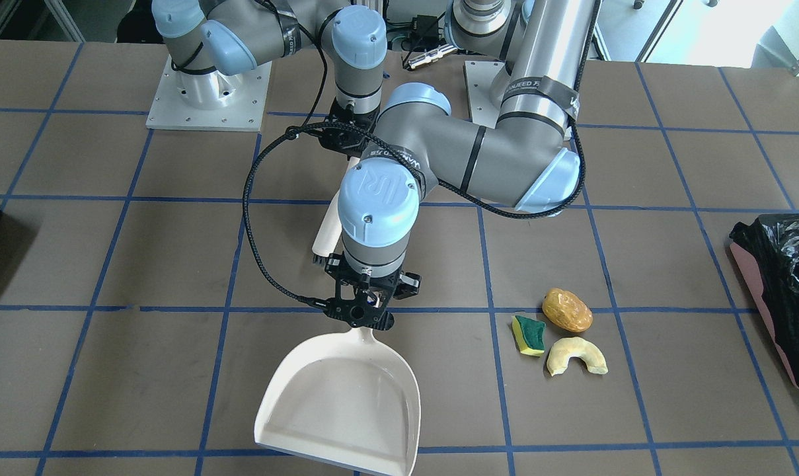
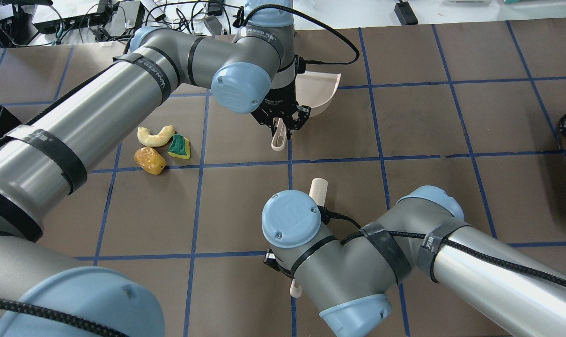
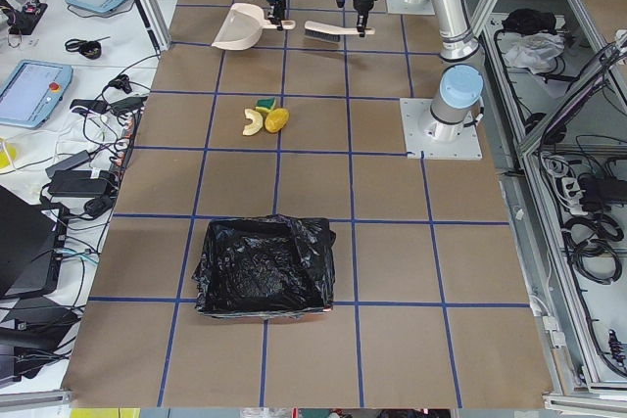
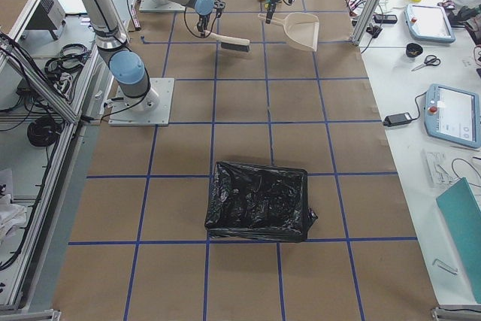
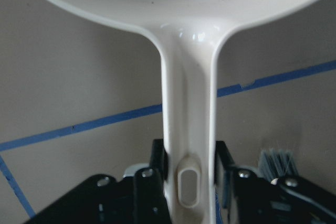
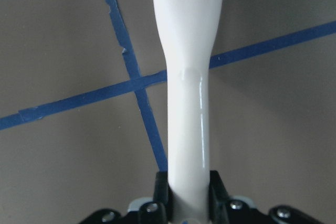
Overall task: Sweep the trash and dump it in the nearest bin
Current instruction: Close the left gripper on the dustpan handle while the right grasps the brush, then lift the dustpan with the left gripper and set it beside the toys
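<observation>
The trash lies in a tight cluster on the table: a yellow-and-green sponge (image 1: pixel 528 335), a golden-brown lump (image 1: pixel 566 309) and a pale crescent (image 1: pixel 576 356). My left gripper (image 1: pixel 366 301) is shut on the handle of a white dustpan (image 1: pixel 343 403), which is held to one side of the trash, apart from it. In the left wrist view the handle (image 5: pixel 189 129) sits between the fingers. My right gripper (image 6: pixel 189 195) is shut on a white brush handle (image 6: pixel 191 103), nearer the robot's base. The bin (image 1: pixel 779 291), pink-sided with a black bag, is at the table's end beyond the trash.
A second black-lined bin (image 4: pixel 259 201) stands toward the table's other end. Blue tape lines grid the brown table (image 2: pixel 428 117). The brush bristles (image 5: pixel 278 161) show beside the left gripper. Screens and cables line the side benches.
</observation>
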Controlling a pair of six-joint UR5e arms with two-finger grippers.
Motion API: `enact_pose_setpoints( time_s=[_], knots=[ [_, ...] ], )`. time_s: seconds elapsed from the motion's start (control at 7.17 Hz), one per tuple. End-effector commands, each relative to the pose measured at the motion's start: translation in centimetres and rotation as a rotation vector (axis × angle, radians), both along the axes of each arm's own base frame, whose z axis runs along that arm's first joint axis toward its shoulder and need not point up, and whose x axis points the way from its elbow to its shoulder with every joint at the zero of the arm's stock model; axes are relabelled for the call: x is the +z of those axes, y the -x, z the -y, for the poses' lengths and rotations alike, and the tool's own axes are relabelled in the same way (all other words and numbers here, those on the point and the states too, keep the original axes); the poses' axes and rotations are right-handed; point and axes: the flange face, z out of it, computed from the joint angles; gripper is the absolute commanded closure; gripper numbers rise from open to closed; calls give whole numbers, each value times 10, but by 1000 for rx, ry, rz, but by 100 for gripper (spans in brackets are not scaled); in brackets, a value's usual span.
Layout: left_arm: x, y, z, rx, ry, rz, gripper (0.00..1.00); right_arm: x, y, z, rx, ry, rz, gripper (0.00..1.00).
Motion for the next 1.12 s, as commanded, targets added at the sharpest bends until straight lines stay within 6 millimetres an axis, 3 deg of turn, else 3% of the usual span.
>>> enact_pose_setpoints(
  time_s=[0.0, 0.28, 0.42, 0.56, 0.98],
  knots=[
    [39, -85, 43, -107, 62, -27, 100, 12, -10, 9, -183, 29, 5, 100],
    [79, -226, 57, -257, 40, -20, 100, 32, -20, 23, -283, 39, 2, 100],
    [94, -298, 55, -345, 20, 37, 100, 36, -27, 25, -350, 19, 11, 100],
    [103, -357, 51, -421, 16, 44, 100, 39, -37, 30, -367, 3, 35, 100],
    [86, -531, 21, -754, -95, 51, 100, 44, -106, 39, -402, 2, 37, 100]
  ],
)
